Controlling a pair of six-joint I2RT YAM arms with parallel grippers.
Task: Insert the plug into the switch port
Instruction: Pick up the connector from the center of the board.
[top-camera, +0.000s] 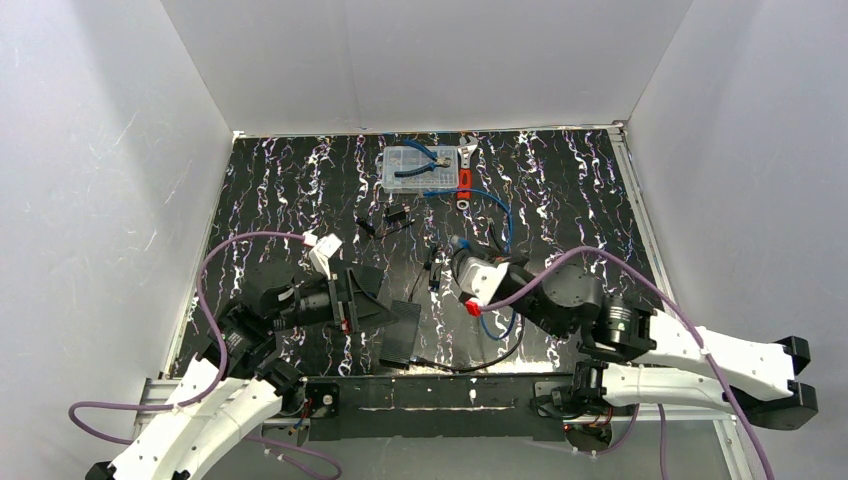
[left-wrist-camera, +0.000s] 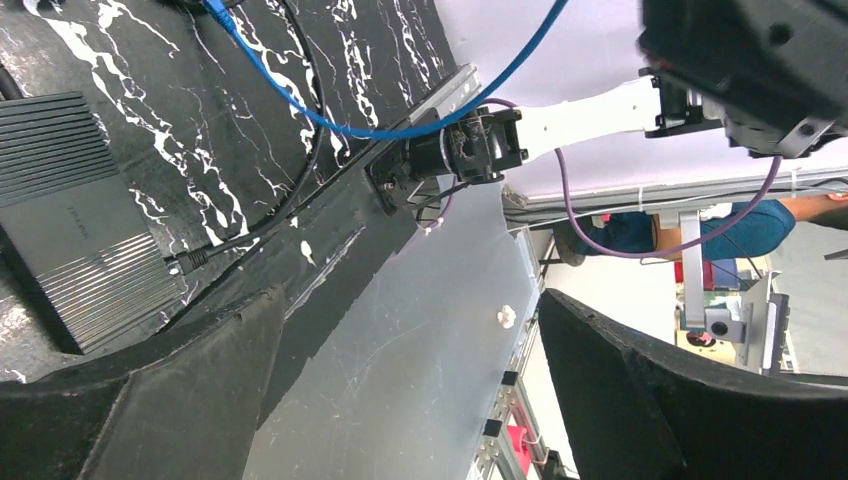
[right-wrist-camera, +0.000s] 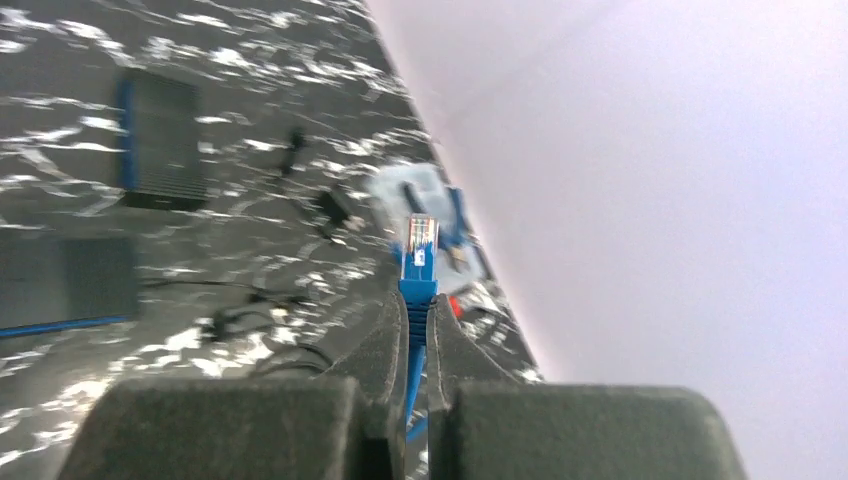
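Observation:
The switch (top-camera: 405, 335) is a flat ribbed black box (left-wrist-camera: 70, 220) lying on the mat just right of my left gripper (top-camera: 375, 300). A thin black lead (left-wrist-camera: 185, 262) is plugged into its edge, and I cannot make out the port itself. The left gripper (left-wrist-camera: 410, 400) is open wide with nothing between its fingers (left-wrist-camera: 150, 400). My right gripper (top-camera: 452, 258) hovers beyond the switch. It is shut (right-wrist-camera: 417, 320) on the blue boot of the plug (right-wrist-camera: 418, 245), whose clear tip sticks out past the fingertips. The blue cable (top-camera: 505, 220) trails behind it.
A clear parts box (top-camera: 420, 168) with blue pliers on it stands at the back, a red-handled tool (top-camera: 463, 180) beside it. Small black parts (top-camera: 398, 215) lie mid-mat. A black cable (top-camera: 470, 365) loops from the switch along the front rail.

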